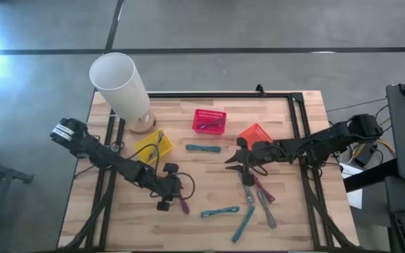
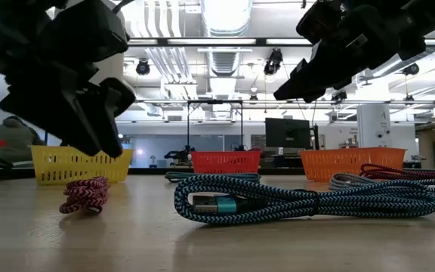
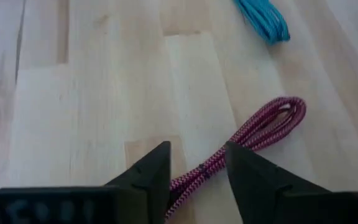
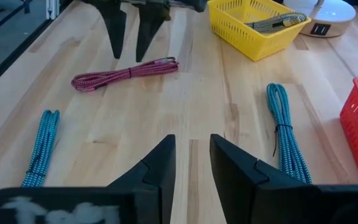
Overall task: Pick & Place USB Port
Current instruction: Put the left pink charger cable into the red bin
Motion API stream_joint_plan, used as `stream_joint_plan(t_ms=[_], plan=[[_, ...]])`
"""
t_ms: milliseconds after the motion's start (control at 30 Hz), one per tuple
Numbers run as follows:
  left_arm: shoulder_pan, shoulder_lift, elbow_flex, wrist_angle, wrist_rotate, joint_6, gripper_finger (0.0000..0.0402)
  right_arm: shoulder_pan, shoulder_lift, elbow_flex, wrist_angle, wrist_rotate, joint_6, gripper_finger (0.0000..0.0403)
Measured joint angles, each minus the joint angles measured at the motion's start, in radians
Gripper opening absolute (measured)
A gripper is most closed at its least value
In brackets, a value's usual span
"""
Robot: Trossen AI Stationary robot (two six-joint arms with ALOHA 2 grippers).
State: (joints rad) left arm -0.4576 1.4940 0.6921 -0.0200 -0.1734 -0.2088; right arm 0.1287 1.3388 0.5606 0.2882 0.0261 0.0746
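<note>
A magenta braided USB cable [image 3: 263,127] lies coiled flat on the wooden table; it also shows in the high view [image 1: 184,205] and the right wrist view [image 4: 124,74]. My left gripper [image 3: 196,148] is open just above the cable's near end, one finger on either side, not touching it. In the low view it hangs above the cable [image 2: 85,195]. My right gripper [image 4: 191,140] is open and empty over the table's middle right [image 1: 232,161], near the orange basket [image 1: 255,133].
A yellow basket [image 1: 153,146] holding a cable, a red basket [image 1: 209,121] and a white cylinder [image 1: 121,84] stand at the back. Teal cables [image 1: 202,148] [image 1: 220,211] lie loose mid-table. Red and grey cables [image 1: 259,191] lie below the right gripper.
</note>
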Motion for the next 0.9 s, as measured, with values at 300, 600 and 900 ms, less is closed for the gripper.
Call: stream_joint_plan(t_ms=[300, 600, 900], plan=[[0.005, 0.022, -0.003, -0.014, 0.041, 0.130, 0.0199, 0.000, 0.000, -0.002, 0.000, 0.000, -0.007, 0.0097], [0.019, 0.103, -0.007, 0.002, 0.032, 0.159, 0.0185, 0.000, 0.000, -0.003, 0.000, 0.000, -0.007, 0.0090], [0.024, 0.106, 0.003, -0.006, 0.021, 0.181, 0.0120, 0.000, 0.000, -0.003, 0.000, 0.000, -0.007, 0.0093]])
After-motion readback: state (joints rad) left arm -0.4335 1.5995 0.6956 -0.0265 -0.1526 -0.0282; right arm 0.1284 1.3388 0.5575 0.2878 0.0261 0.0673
